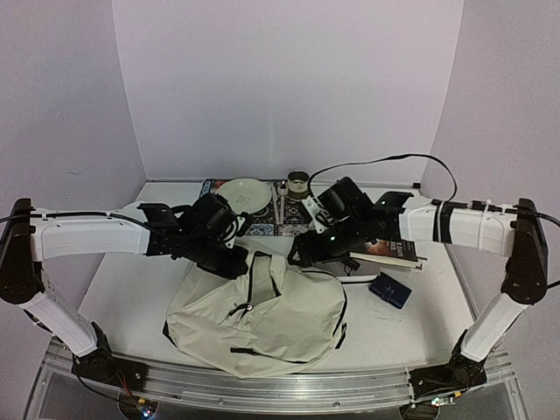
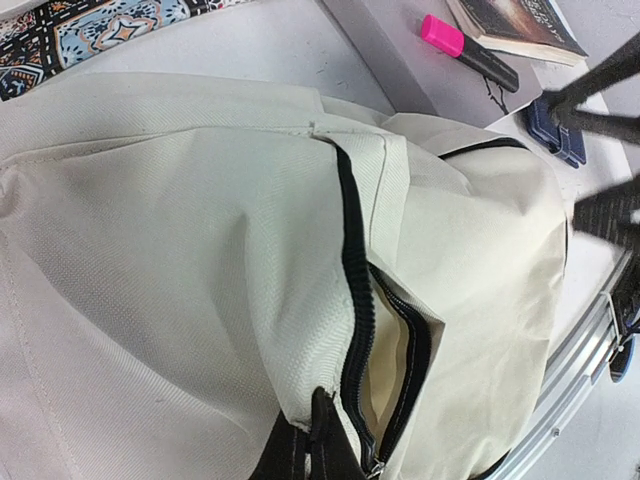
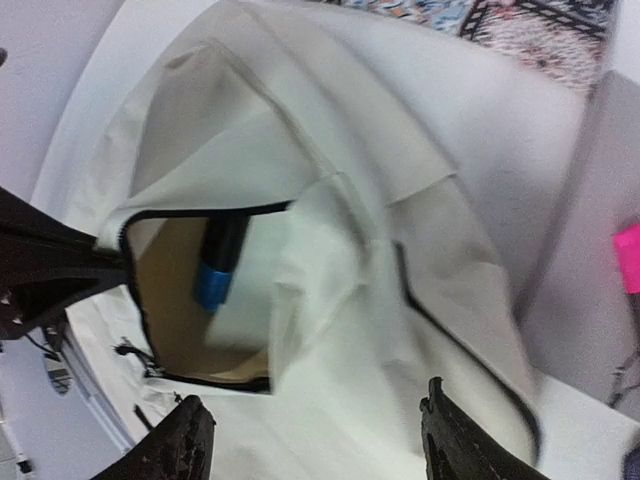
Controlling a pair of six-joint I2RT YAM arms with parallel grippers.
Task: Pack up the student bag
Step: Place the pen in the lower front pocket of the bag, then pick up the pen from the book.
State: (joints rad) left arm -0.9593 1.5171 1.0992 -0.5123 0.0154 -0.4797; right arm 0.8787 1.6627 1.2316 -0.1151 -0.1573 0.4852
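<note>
- The student bag (image 1: 262,319) is seen lying flat at 6 o'clock on the table (image 1: 122,280), between the two arm bases, with its zipped mouth turned toward 12 o'clock.
- The left gripper (image 1: 234,261) is pinched together on the cream fabric just beside the black zip, at about 11 o'clock of the bag. The rim of the mouth is held up by it.
- The right gripper (image 3: 325,445) is seen with its jaws apart and nothing between them, hanging over the open mouth at about 1 o'clock of the bag.
- Inside the opening a blue-and-black stick-shaped item (image 3: 215,265) is seen lying on the pale lining. What it is cannot be told.
- The bag is judged to be soft, limp and light. Unsupported cloth can be expected to sag, and the mouth would probably fall shut if the rim were let go.
- Hold is best taken at the zip-edged rim, where tape and seam are judged to give a firmer bite. The plain panels would likely bunch or slide between the fingers.
- A book (image 1: 389,249) is seen at 2 o'clock of the bag and a dark blue case (image 1: 390,290) at 3 o'clock. A pink highlighter (image 2: 465,45) lies near the book.
</note>
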